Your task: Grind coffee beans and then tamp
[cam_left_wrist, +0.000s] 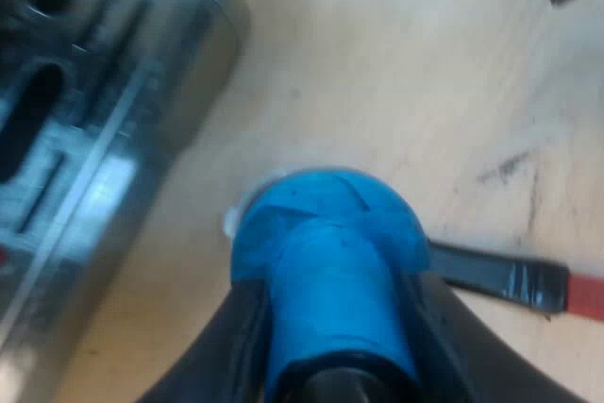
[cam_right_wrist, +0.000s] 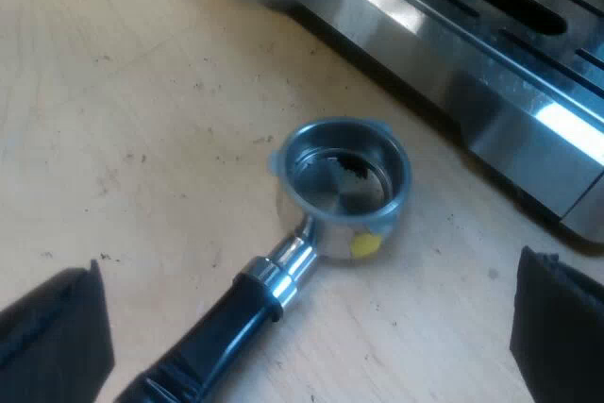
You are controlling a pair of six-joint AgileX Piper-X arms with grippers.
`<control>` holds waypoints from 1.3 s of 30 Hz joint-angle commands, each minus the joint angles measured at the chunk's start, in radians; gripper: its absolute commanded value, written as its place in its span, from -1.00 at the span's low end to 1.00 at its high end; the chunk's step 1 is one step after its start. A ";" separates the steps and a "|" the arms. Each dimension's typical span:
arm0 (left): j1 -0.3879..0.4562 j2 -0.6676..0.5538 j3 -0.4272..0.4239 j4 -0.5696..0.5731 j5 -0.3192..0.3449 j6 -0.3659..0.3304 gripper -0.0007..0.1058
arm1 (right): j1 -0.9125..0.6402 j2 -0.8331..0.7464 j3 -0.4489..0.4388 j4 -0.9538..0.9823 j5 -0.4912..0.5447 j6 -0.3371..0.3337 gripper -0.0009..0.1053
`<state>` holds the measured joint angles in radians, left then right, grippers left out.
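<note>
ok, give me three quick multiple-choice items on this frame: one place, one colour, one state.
1. Where is the holder relative to the machine?
A) locked in its front
B) on its top
C) lying on the table beside it

2. What colour is the tamper?
A) blue
B) black
C) red

3. What is the state of the left gripper?
A) open
B) shut on the tamper
C) shut on the holder's handle

Key:
1 C: the holder lies flat on the wood with its basket mouth up, by the machine's metal edge.
2 A: the tamper is mostly blue.
3 B: the gripper's black fingers press on both sides of the tamper.
</note>
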<state>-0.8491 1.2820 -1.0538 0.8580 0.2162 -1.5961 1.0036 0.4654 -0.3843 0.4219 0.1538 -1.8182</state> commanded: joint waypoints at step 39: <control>-0.004 0.318 -0.011 -0.099 0.029 0.008 -0.98 | 0.002 -0.002 -0.009 -0.004 0.007 0.001 0.67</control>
<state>-0.8498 1.5966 -1.0565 0.7629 0.2384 -1.5947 1.0036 0.4654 -0.3843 0.4219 0.1538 -1.8182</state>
